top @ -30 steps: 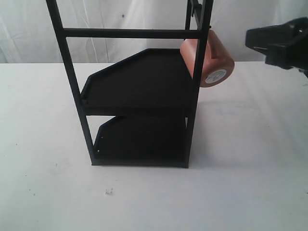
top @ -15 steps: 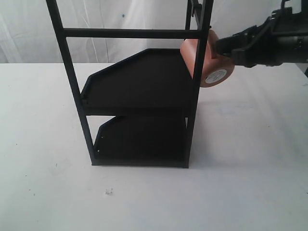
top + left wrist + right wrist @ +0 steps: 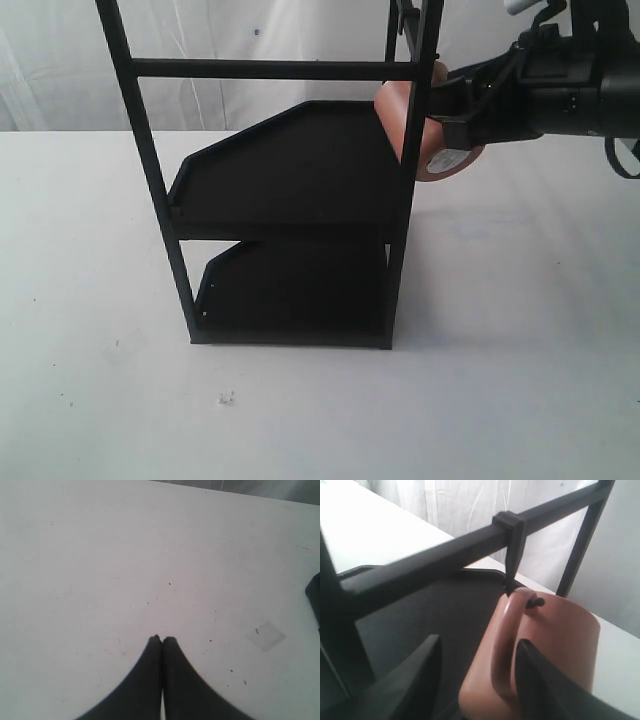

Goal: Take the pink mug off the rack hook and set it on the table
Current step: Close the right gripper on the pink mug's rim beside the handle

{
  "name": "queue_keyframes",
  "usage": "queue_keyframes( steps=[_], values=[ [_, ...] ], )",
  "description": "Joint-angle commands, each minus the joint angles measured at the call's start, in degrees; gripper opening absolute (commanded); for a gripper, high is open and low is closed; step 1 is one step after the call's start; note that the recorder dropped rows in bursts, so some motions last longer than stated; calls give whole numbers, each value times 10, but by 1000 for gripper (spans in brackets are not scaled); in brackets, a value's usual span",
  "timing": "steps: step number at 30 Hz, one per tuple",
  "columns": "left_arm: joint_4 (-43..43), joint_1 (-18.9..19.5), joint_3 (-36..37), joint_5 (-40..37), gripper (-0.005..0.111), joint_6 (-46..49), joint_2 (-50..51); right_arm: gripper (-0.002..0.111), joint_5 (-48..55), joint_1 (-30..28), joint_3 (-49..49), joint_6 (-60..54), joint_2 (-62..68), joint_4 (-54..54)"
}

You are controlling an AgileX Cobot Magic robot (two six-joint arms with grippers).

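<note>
The pink mug [image 3: 393, 118] hangs tilted by its handle [image 3: 501, 630] from the rack hook [image 3: 536, 601], a thin black peg at the rack's right post. Its white base sticker [image 3: 447, 160] faces the exterior camera. My right gripper [image 3: 450, 100] reaches in from the right and is open at the mug. In the right wrist view the right gripper [image 3: 477, 645] has its fingers on either side of the handle, and contact cannot be told. My left gripper [image 3: 162, 639] is shut and empty above the white table [image 3: 150, 555]; the exterior view does not show it.
The tall black two-shelf rack [image 3: 290, 180] stands mid-table with its long crossbar [image 3: 270, 69] near the top. White table [image 3: 500, 330] spreads to the right of the rack. A small speck [image 3: 226, 398] lies in front. A clear tape patch [image 3: 265, 635] is near the left gripper.
My right gripper has moved left from the view's right edge up to the hanging mug, and its fingers now flank the handle. The mug still hangs on the hook.
</note>
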State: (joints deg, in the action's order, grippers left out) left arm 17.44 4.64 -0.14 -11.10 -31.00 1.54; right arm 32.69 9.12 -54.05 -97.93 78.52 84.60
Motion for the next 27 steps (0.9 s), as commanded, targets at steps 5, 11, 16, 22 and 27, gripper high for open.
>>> queue_keyframes(
  steps=[5, 11, 16, 22, 27],
  values=[
    [1, -4, 1, 0, 0, 0, -2, 36, 0, 2, -2, -9, 10, 8],
    [1, -4, 1, 0, 0, 0, -2, 36, 4, 2, -2, -24, 10, 28],
    [1, -4, 1, 0, 0, 0, -2, 36, 4, 2, -2, -33, 10, 59],
    [1, -4, 1, 0, 0, 0, -2, 36, 4, 2, -2, -89, 10, 111],
    [1, -4, 1, 0, 0, 0, -2, 36, 4, 2, -2, -101, 10, 116]
  ],
)
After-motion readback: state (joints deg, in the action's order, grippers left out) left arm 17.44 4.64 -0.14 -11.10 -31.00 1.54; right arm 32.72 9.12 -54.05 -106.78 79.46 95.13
